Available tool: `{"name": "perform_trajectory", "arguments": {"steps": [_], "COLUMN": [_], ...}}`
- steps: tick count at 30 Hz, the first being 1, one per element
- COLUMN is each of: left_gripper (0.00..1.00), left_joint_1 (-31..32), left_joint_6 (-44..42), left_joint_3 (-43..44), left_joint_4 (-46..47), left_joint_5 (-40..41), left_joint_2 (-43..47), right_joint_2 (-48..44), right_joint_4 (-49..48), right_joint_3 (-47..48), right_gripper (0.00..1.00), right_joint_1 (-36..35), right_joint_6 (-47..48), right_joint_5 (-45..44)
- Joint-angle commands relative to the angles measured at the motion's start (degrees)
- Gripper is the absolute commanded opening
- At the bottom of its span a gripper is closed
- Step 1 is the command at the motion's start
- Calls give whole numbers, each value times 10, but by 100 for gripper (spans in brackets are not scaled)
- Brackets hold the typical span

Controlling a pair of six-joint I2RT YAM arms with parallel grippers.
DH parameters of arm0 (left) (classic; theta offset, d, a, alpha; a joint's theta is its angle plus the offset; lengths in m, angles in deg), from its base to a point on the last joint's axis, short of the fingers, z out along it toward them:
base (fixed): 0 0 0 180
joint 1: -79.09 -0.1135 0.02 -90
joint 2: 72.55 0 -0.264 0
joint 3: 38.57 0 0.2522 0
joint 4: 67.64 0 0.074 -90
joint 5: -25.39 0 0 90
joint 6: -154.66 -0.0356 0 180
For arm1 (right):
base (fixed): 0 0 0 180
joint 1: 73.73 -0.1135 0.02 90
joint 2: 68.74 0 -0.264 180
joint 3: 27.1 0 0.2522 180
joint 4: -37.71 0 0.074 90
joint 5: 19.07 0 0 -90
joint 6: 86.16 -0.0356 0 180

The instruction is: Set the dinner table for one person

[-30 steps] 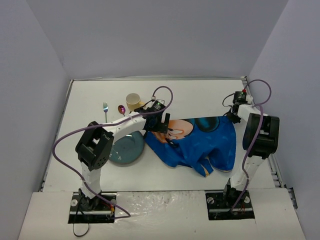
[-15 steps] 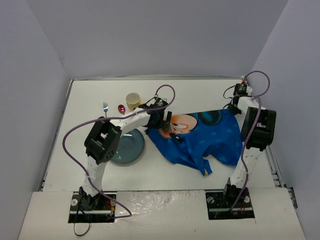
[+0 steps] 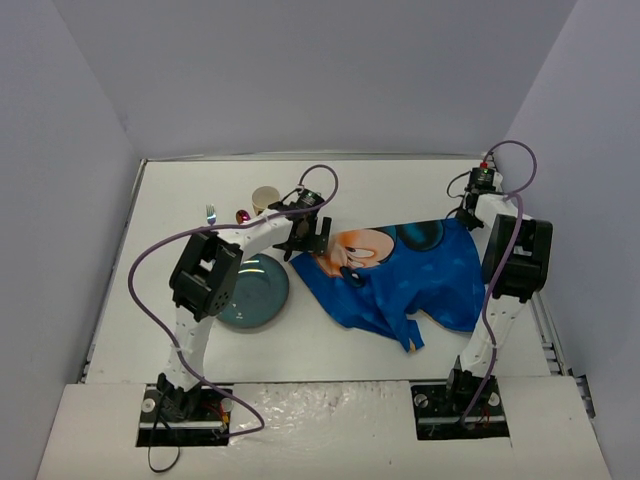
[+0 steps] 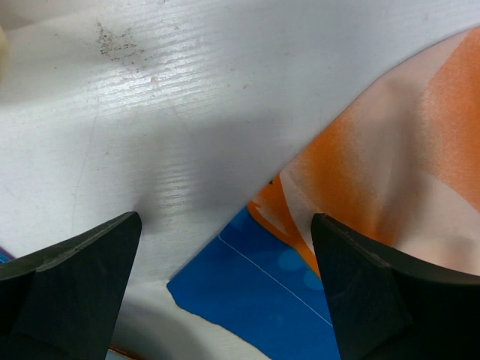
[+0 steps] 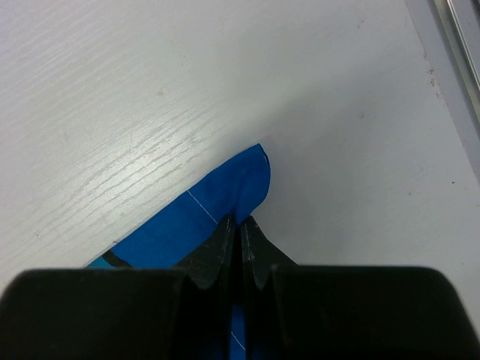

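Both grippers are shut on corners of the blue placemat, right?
Not both. The left gripper is open, its fingers spread apart over the placemat corner, as the left wrist view shows. The right gripper is shut on its corner.

Soft even light from above, white table (image 3: 400, 190) evenly bright, wrist views crisp on the surface, streaky sheen along the grain, grey shadow band, dark left fingers (image 4: 71, 281) slightly soft up close
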Motion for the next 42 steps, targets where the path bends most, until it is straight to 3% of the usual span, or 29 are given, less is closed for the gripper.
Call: {"name": "perform_trajectory", "arguments": {"steps": [1, 7, 13, 18, 20, 30, 42], "left_gripper": [92, 80, 44, 7, 0, 0, 0], "left_joint_1": [7, 21, 34, 34, 34, 72, 247], "left_joint_6": [-1, 7, 11, 2, -6, -71, -116], "left_joint_3": [-25, -55, -57, -38, -34, 9, -5], "left_joint_4": [-4, -4, 4, 0, -6, -44, -54], "left_joint_5": [-23, -23, -14, 7, 21, 91, 190], "left_joint_2": [38, 39, 17, 26, 47, 256, 432], "right_joint_2": [-34, -47, -62, -89, -110, -294, -470], "right_joint_4": [-24, -26, -25, -26, -26, -26, -16], "right_joint_3": [3, 3, 3, 9, 14, 49, 77], "right_gripper": [0, 0, 0, 0, 0, 0, 0], "right_joint_1": [8, 8, 7, 8, 7, 8, 12], "right_joint_6": [3, -7, -11, -13, -14, -16, 34], "right_joint_5": [3, 9, 21, 35, 41, 14, -73]}}
